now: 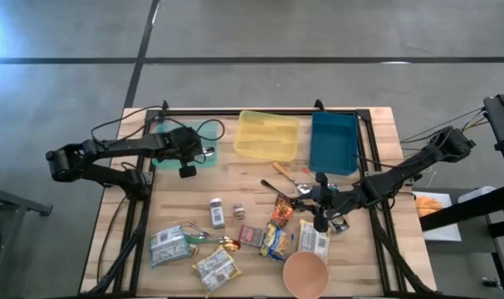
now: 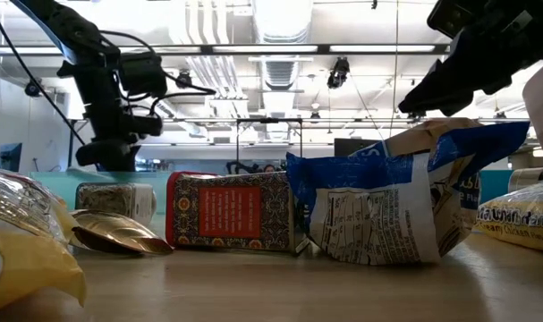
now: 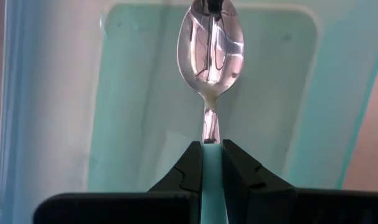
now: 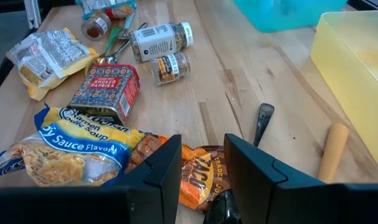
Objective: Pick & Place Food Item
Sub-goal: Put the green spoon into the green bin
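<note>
My left gripper [image 3: 212, 152] is at the table's far left, over the teal tray [image 3: 139, 124], shut on a metal spoon [image 3: 211, 53]. The spoon's bowl points away from the fingers and down toward the tray floor; I cannot tell whether it touches. In the high view that gripper [image 1: 191, 158] sits above the tray [image 1: 162, 163]. My right gripper [image 4: 202, 162] hovers open at the right, above an orange snack packet [image 4: 198, 177] lying flat on the wood among other food packets [image 4: 70, 146]. It touches nothing. My left gripper pinches the spoon's handle [image 3: 211, 132] between its two fingers, a short way behind the bowl. The fingers come from above, slanting steeply down, and lie along the spoon. The spoon sticks out beyond the fingertips, bowl lowest, over the tray; the handle's rear is hidden between the fingers.
A yellow tray [image 1: 266, 135] and a blue tray [image 1: 333, 141] stand at the far edge. Spice jars [image 4: 162, 40], a red tin [image 4: 104, 87], noodle packets [image 1: 170, 245], a peach-coloured bowl [image 1: 305, 272] and loose utensils [image 4: 263, 121] crowd the near half.
</note>
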